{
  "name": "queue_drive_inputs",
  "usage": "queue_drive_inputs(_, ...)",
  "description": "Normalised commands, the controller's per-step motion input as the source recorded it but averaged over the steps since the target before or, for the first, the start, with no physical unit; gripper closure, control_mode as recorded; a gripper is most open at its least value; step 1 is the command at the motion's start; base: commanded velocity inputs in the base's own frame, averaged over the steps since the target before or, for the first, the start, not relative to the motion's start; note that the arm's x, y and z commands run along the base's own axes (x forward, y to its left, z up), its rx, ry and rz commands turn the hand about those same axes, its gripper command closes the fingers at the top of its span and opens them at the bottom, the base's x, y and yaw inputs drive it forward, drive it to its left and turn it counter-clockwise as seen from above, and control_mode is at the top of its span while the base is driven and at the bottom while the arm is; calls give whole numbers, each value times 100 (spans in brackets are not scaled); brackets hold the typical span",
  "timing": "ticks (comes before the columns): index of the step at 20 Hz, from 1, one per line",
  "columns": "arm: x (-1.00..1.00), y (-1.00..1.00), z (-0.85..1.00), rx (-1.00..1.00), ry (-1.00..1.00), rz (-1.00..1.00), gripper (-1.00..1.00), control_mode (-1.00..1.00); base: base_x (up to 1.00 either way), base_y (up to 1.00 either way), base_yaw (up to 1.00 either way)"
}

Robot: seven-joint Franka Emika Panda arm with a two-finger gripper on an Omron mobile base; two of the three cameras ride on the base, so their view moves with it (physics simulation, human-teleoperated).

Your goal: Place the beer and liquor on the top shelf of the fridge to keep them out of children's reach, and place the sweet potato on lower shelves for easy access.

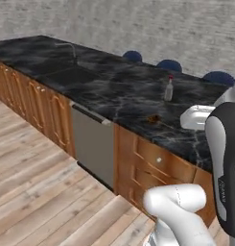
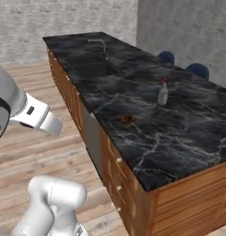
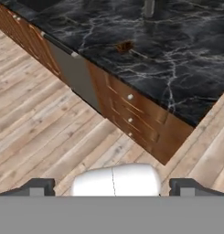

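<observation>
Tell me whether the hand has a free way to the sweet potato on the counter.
Probably yes. The sweet potato lies alone on the black counter near its front edge, with the liquor well behind it. The hand hangs open above the floor, short of the counter.

- Your counter (image 1: 114,91): black marble look, white veins, polished.
- Cabinet fronts (image 1: 157,166): warm brown wood, small pale knobs.
- Dishwasher panel (image 1: 92,144): flat grey, matt metal look.
- Floor (image 1: 37,192): pale wood planks, visible grain.
- Liquor (image 2: 163,93) at counter's 2 o'clock in the right base view: greyish translucent, glassy, red cap.
- Sweet potato (image 2: 127,119): dull reddish-brown, rough.
- Wall (image 1: 186,29): grey, rough texture.
</observation>
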Motion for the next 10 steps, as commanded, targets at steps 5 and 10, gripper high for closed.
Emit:
queue_drive_inputs(5, 0, 0, 0, 0, 0, 0, -100, 100, 70, 49, -63)
queue_drive_inputs(10, 0, 0, 0, 0, 0, 0, -100, 100, 64, 55, -64)
